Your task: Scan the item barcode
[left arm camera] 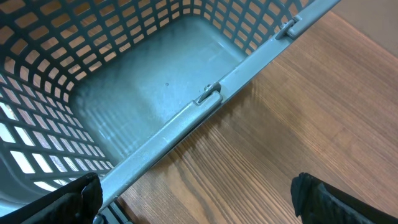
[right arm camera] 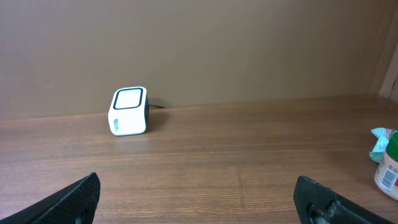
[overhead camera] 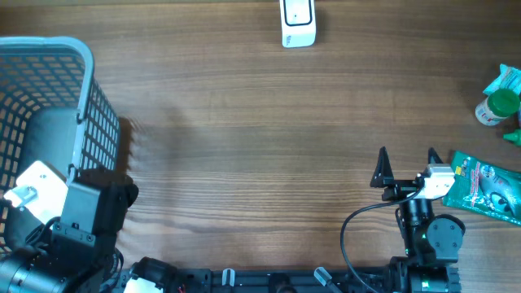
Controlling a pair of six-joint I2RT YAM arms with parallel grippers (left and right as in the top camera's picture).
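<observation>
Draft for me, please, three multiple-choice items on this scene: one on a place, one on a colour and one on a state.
1. Where does the scanner stand on the table?
A. at its far edge, near the middle
B. at its near edge, by the arms
C. at its left corner

2. What colour is the cap of the bottle?
A. red
B. green
C. black

3. How are the right fingers?
A. shut on the bottle
B. shut on nothing
C. open, with nothing between them

Answers: 1 A, since the overhead view shows it at the far edge; 2 B, since the cap shows green from above; 3 C, since the two fingers stand wide apart over bare wood.
</observation>
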